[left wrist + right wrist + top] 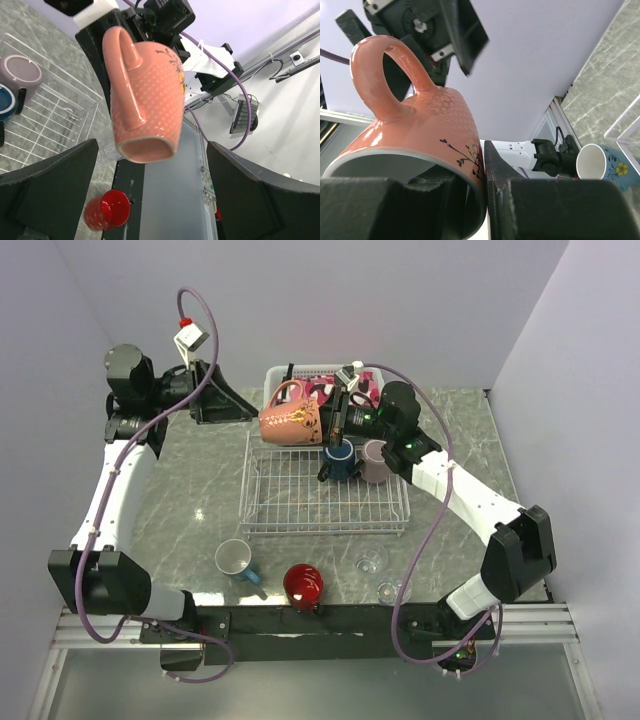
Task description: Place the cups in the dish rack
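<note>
From above, the right gripper point(337, 425) holds the salmon-pink dotted ceramic mug point(290, 422) over the far-left corner of the white wire dish rack point(320, 527), likely for handing to the left gripper; left wrist view: the left gripper point(155, 195) gapes empty; right wrist view: jaws straddle the mug's rim.

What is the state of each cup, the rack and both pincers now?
terracotta mug: in the air, tipped, gripped at its rim.
right pincer: shut on the terracotta mug.
left pincer: open, empty.
dish rack: holds two mugs.
navy mug: upside down in the rack.
mauve mug: upside down in the rack.
teal mug: on the table, outside the rack.
red mug: on the table, outside.
clear glasses: on the table, outside.
</note>
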Available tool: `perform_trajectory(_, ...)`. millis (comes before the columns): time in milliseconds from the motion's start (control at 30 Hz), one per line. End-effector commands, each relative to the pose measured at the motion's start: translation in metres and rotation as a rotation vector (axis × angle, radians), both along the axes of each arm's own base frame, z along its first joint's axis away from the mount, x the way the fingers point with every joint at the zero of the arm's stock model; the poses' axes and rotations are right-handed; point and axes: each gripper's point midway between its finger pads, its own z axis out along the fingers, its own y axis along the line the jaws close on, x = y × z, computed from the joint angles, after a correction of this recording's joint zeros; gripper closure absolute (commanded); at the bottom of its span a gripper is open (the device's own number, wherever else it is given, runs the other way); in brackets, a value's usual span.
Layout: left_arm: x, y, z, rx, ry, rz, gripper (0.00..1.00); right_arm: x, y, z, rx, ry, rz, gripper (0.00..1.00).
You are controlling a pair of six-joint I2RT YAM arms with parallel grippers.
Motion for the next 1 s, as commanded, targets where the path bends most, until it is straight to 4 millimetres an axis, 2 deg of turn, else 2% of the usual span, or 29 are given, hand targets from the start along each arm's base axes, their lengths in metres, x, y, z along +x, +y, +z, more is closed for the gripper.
perform_trajectory(0, -0.016, -0.009, 0.005, 0.003, -0.055, -0.045, 0.03, -0.017, -0.009, 0.067, 0.126, -0.182, 0.021, 1.00)
perform_trajectory(167, -0.021, -0.021, 0.002, -0.001, -0.033, -0.067, 0.03, -0.014, -0.002, 0.072, 0.127, -0.192, 0.032, 1.00)
perform_trajectory(300, -0.020, -0.028, 0.008, -0.011, -0.060, -0.077, 0.04, -0.009, 0.004, 0.064, 0.115, -0.175, 0.036, 1.00)
perform_trajectory(600, -0.011, -0.040, 0.008, -0.027, -0.060, -0.037, 0.04, -0.007, 0.018, 0.047, 0.107, -0.130, 0.053, 1.00)
perform_trajectory(967, -0.026, -0.053, 0.004, -0.031, -0.053, -0.063, 0.03, 0.004, 0.025, 0.059, 0.159, -0.137, 0.044, 1.00)
